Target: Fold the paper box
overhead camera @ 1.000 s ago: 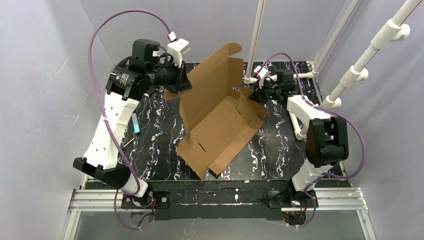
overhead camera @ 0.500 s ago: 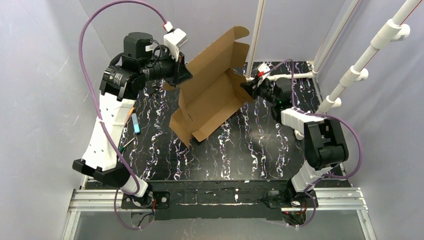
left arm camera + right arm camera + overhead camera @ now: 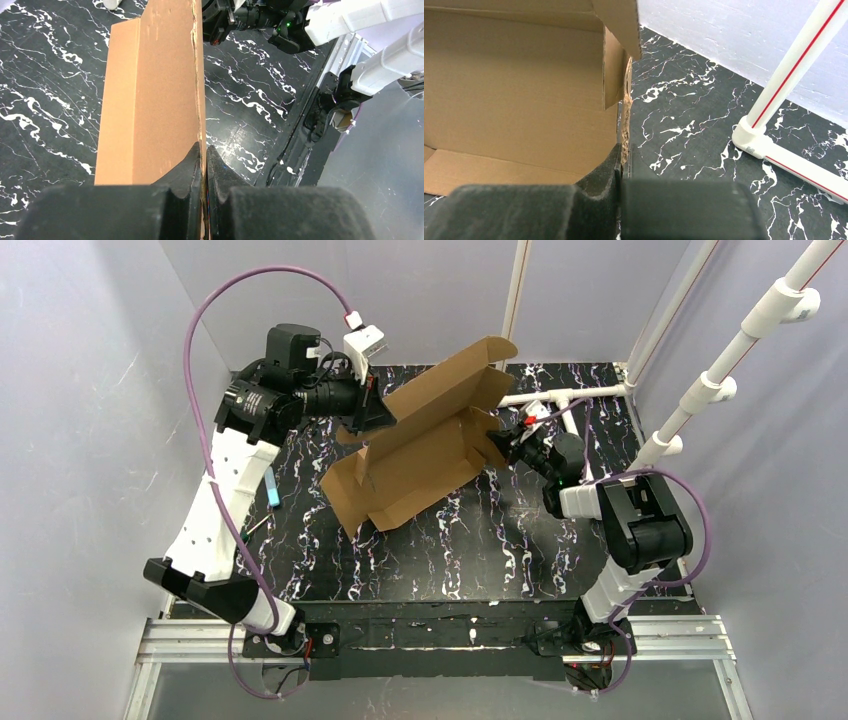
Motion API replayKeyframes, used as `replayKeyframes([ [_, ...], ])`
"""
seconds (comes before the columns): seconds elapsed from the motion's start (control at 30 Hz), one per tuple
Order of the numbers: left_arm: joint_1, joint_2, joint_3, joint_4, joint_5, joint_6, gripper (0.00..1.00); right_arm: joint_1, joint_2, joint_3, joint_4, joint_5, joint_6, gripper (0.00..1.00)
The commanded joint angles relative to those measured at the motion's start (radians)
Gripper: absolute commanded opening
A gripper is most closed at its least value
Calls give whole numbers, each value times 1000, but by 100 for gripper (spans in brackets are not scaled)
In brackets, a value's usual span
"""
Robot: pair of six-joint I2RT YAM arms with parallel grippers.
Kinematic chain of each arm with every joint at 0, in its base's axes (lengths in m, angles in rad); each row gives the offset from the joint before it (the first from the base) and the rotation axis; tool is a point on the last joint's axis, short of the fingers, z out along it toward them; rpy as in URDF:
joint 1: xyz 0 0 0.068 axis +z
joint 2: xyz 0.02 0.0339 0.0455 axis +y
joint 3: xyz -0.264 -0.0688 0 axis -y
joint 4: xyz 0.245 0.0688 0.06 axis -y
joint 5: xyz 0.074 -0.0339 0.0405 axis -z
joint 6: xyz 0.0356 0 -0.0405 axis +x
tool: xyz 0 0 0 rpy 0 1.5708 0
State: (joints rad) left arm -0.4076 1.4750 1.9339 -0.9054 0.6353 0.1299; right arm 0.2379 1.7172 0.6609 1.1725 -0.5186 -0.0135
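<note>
Hanging tilted over the middle of the table, the paper box [image 3: 420, 440] is a half-formed shell of plain brown cardboard, carried between the two arms. Its long panels slope from a high flap at the far right down to a low corner at the near left. Whether that corner touches the table cannot be told. In the right wrist view the inside of the box [image 3: 514, 90] faces the camera: a broad back panel, a lower panel bent towards the lens, and a short side flap folded inward. In the left wrist view the box [image 3: 150, 90] shows its smooth outer face, running away from the fingers as a tall strip.

The left gripper [image 3: 375, 412] is clamped on the box's left edge. Its dark fingers [image 3: 192, 162] are pressed together with the thin cardboard edge caught between them. The right gripper [image 3: 500, 445] is likewise pinched tight on the box. Its fingers [image 3: 609, 162] meet on the ragged corrugated edge of the side wall.

Below lies the table [image 3: 480, 530], black with white marble veining. A small blue pen-like object [image 3: 272, 487] lies on it just beside the left arm. A white pipe frame [image 3: 560, 398] stands at the far right, and its upright [image 3: 774, 90] carries a thin red stripe. Purple cables [image 3: 200, 330] loop from the arms.
</note>
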Motion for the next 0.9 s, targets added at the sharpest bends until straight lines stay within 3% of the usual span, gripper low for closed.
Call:
replayKeyframes([
  [0.0,2,-53,-42,13,39,0,0,3,-41,-56,70,-21,-48,2],
  [0.3,-1,-105,-108,7,43,14,0,3,-79,-80,26,-97,-52,19],
  [0.5,-1,-127,-134,4,41,22,0,3,-125,-94,-20,-144,-49,36],
  [0.87,-2,-166,-163,3,100,15,0,3,-172,-95,-123,-150,-88,35],
])
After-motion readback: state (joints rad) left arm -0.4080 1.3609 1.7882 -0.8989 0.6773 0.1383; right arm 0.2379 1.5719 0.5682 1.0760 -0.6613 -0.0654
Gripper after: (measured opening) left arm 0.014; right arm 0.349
